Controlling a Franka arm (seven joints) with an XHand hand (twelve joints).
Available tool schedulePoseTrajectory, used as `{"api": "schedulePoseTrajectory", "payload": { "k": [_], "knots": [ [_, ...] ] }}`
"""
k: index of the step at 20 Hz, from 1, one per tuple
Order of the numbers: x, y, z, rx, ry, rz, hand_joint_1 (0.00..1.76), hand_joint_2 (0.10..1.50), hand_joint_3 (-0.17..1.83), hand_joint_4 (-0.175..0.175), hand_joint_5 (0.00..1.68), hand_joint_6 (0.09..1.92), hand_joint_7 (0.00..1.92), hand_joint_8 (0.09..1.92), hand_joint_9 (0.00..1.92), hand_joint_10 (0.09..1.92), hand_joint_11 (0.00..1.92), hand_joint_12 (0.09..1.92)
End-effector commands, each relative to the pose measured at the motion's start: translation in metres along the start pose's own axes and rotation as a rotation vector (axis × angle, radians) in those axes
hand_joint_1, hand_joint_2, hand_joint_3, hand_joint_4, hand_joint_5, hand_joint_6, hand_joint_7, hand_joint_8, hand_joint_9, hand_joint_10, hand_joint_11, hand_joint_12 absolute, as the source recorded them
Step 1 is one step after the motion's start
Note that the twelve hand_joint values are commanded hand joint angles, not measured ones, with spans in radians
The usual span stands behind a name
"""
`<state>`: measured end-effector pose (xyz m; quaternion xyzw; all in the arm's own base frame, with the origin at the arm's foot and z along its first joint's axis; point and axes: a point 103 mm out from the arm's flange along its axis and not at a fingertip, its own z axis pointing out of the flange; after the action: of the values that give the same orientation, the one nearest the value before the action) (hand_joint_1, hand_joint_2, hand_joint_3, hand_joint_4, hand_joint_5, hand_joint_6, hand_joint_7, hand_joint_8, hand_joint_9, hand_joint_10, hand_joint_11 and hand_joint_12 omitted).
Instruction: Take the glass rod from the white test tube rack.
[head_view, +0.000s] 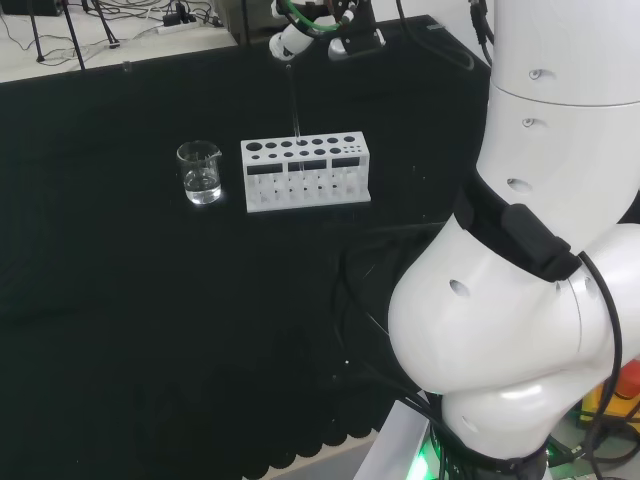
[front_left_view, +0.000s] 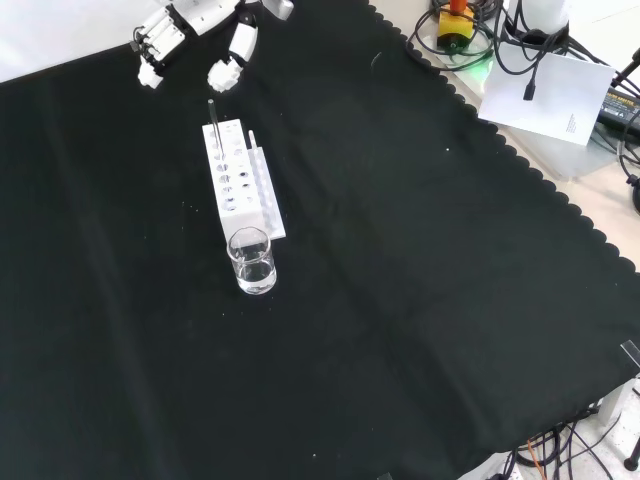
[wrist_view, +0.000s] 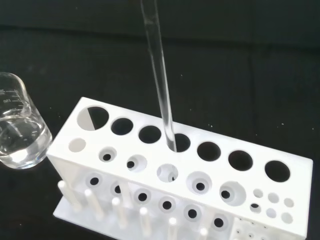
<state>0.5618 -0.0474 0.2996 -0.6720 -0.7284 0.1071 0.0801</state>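
The white test tube rack (head_view: 305, 172) (front_left_view: 238, 178) (wrist_view: 175, 175) stands on the black cloth with the clear glass rod (head_view: 294, 105) (front_left_view: 212, 118) (wrist_view: 161, 85) upright in one of its back-row holes. The hand (head_view: 305, 30) (front_left_view: 185, 25) hovers above the rod's top end. In the front view its fingers (front_left_view: 152, 62) and thumb (front_left_view: 232, 58) are spread apart, with the rod's tip just below the gap between them. No view shows the hand touching the rod. The rack's other holes look empty.
A small glass beaker (head_view: 200, 172) (front_left_view: 251, 261) (wrist_view: 17, 130) with a little clear liquid stands close to one end of the rack. The arm's white links (head_view: 530, 250) are at the right of the head view. Cables and boxes lie beyond the cloth's scalloped edge (front_left_view: 520, 160).
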Motion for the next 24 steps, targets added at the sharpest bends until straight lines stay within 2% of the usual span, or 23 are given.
{"api": "schedulePoseTrajectory", "payload": {
  "k": [1, 5, 12, 15, 20, 22, 24],
  "knots": [
    [0.002, 0.001, 0.015, 0.021, -0.012, 0.010, 0.48, 1.08, 0.42, -0.175, 0.07, 0.09, 0.00, 0.75, 0.10, 0.90, 0.00, 1.39],
    [0.006, 0.004, 0.030, 0.035, 0.004, -0.015, 0.46, 1.08, 0.42, -0.175, 0.09, 0.09, 0.00, 0.83, 0.14, 0.91, 0.01, 1.41],
    [0.003, 0.007, 0.046, 0.057, 0.004, -0.010, 0.46, 1.08, 0.43, -0.175, 0.14, 0.09, 0.06, 0.93, 0.24, 0.91, 0.09, 1.41],
    [0.003, 0.010, 0.051, 0.045, -0.017, -0.017, 0.52, 1.06, 0.44, -0.175, 0.19, 0.09, 0.16, 0.94, 0.37, 0.87, 0.22, 1.38],
    [0.004, 0.010, 0.052, 0.017, -0.041, -0.028, 0.62, 1.04, 0.47, -0.175, 0.32, 0.09, 0.43, 0.91, 0.65, 0.80, 0.48, 1.31],
    [0.005, 0.010, 0.053, 0.007, -0.046, -0.035, 0.67, 1.02, 0.48, -0.175, 0.41, 0.17, 0.56, 0.90, 0.77, 0.77, 0.59, 1.27],
    [0.007, 0.010, 0.053, -0.006, -0.050, -0.041, 0.70, 1.01, 0.49, -0.175, 0.43, 0.45, 0.66, 0.88, 0.86, 0.74, 0.67, 1.25]
  ]
}}
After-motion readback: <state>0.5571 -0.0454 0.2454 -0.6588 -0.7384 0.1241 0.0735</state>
